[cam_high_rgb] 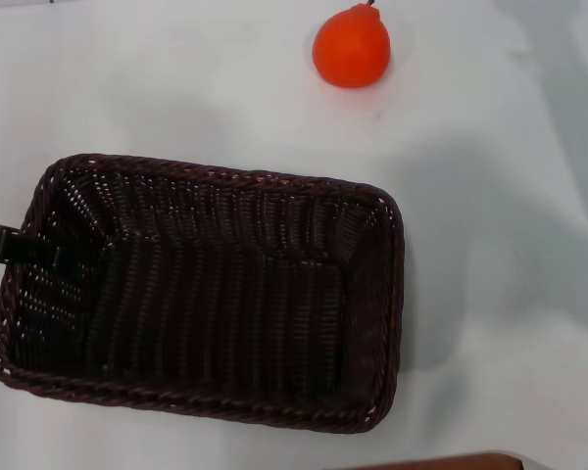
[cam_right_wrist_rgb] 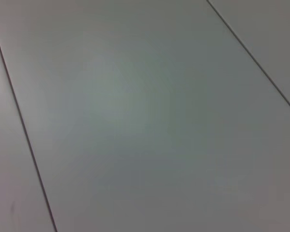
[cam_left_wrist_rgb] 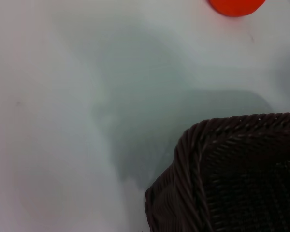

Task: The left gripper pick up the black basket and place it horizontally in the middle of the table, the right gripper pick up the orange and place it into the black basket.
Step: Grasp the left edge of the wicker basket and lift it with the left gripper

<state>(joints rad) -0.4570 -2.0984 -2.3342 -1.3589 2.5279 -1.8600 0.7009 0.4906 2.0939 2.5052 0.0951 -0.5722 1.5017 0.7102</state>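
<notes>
Where the table [cam_high_rgb: 500, 294] shows bare, it runs white on every side of the basket [cam_high_rgb: 206, 294], with the widest open stretch to the basket's right and a narrower band beyond its far rim; a brown edge strip shows just past the basket's near right corner. The basket sits upright on the table, mouth up and nothing in it, its long axis running left to right with a slight tilt, the right end a little nearer the robot. In the left wrist view one braided corner of the basket [cam_left_wrist_rgb: 217, 174] rises over white surface.

The left gripper [cam_high_rgb: 15, 245] comes in from the left and meets the basket's left short wall at the rim, a dark finger reaching inside; whether the fingers pinch the wall cannot be told.

The orange [cam_high_rgb: 351, 47] rests on the table beyond the basket's far rim, toward its right end, well apart from it, stem pointing away.

The right gripper is out of sight.
</notes>
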